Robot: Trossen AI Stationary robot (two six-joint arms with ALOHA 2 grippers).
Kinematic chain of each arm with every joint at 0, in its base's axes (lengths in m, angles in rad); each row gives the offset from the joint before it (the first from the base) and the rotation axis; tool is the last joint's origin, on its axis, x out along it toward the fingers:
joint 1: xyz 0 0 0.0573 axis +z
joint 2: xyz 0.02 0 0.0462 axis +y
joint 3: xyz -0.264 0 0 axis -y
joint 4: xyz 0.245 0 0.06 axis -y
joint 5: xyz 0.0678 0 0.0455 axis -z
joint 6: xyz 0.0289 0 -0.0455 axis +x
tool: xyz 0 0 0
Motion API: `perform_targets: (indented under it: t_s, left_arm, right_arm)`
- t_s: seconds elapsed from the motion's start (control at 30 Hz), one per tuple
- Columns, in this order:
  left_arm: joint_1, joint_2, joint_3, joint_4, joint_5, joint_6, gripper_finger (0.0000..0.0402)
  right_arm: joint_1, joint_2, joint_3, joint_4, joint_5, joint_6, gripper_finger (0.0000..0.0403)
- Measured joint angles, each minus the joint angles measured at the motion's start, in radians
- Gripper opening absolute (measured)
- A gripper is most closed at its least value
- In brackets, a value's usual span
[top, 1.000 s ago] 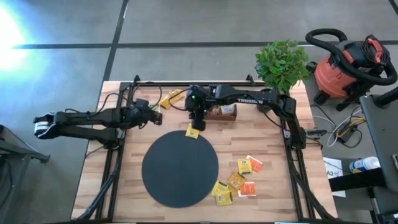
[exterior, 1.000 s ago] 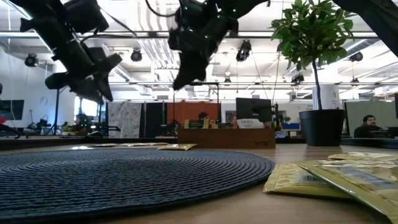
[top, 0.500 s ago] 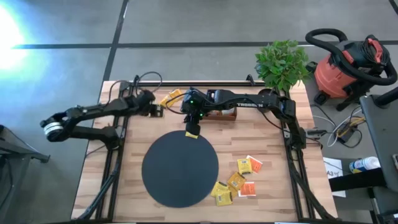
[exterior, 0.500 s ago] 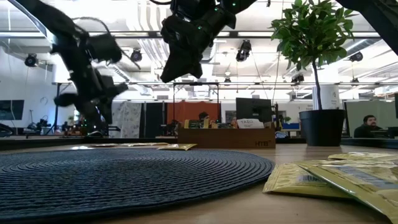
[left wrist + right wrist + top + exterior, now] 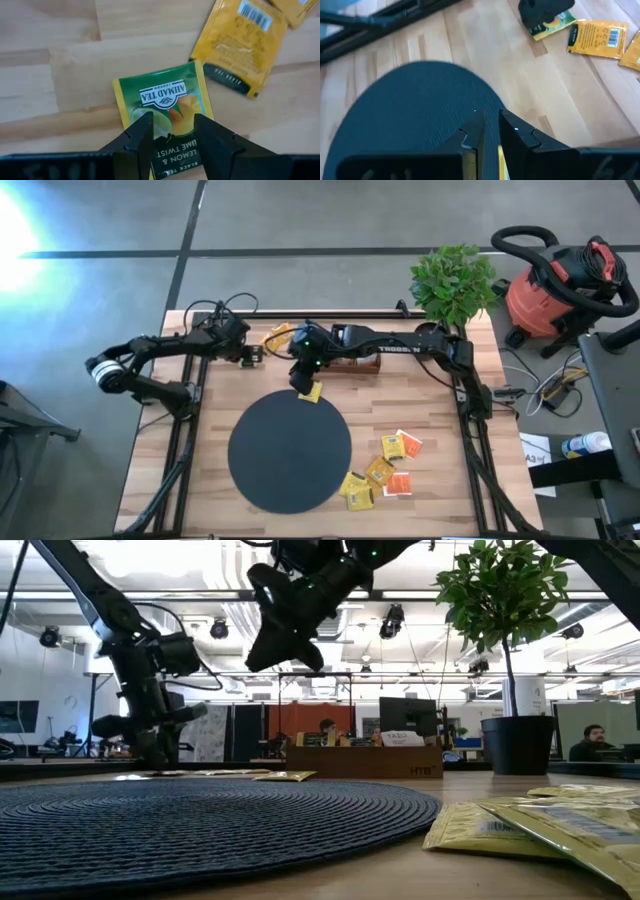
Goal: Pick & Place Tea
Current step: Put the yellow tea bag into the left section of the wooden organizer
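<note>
Tea sachets lie flat in two groups: several near the table's right near corner (image 5: pixel 385 470) and a few at the far edge (image 5: pixel 280 335). My left gripper (image 5: pixel 172 132) is open and points down at a green-and-yellow sachet (image 5: pixel 165 102) lying flat on the wood beside an orange-yellow one (image 5: pixel 240 42). In the high view my left gripper (image 5: pixel 252 354) is at the far edge. My right gripper (image 5: pixel 305 378) is nearly shut and empty, above a yellow sachet (image 5: pixel 311 391) at the far rim of the black disc (image 5: pixel 290 455). My left gripper comes at the green-and-yellow sachet from above, its open fingers (image 5: pixel 142 135) standing over one end of it. Whether they touch it I cannot tell. My right gripper holds nothing between its fingers, which slant down. The yellow sachet lies flat well below the fingers, at the disc's far rim.
A brown wooden tray (image 5: pixel 355 360) stands at the far edge, just right of my right gripper. A potted plant (image 5: pixel 452 280) sits at the far right corner. The dark frame rails (image 5: pixel 470 410) run along the table's sides. Bare wood lies left and right of the disc.
My left gripper has swung toward the far edge and come down from high above the table to just over the green-and-yellow sachet. My right gripper has drifted a little toward the table's left and tipped, carrying nothing.
</note>
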Motion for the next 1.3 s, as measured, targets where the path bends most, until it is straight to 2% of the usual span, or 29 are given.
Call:
perform_targets:
  t_s: [0.2,0.33,0.77,1.03,1.1,1.23,1.3]
  left_arm:
    - [-0.011,0.002,-0.001,-0.02,0.008,-0.025,0.0135]
    - [-0.044,0.002,-0.001,-0.021,0.049,-0.068,0.0135]
    - [-0.324,0.002,-0.003,0.028,0.073,-0.284,0.0135]
    - [-0.363,-0.043,0.008,0.082,0.068,-0.312,0.0135]
    - [-0.363,-0.082,0.012,0.081,0.041,-0.285,0.0135]
    - [-0.357,-0.145,0.004,0.028,-0.134,-0.195,0.0135]
    - [-0.341,-0.151,-0.008,0.019,-0.161,-0.147,0.0135]
  right_arm:
    - [0.0,0.003,-0.016,0.037,0.001,-0.017,0.0054]
    - [-0.006,0.004,-0.018,0.034,0.001,-0.022,0.0054]
    - [-0.014,0.028,-0.018,0.039,0.003,-0.019,0.0054]
    - [-0.014,0.029,-0.018,0.028,0.0,0.001,0.0054]
    - [-0.014,0.033,-0.018,0.029,-0.001,0.029,0.0054]
    - [-0.013,0.039,-0.024,0.03,-0.002,0.06,0.0054]
    - [-0.013,0.041,-0.027,0.028,-0.004,0.063,0.0054]
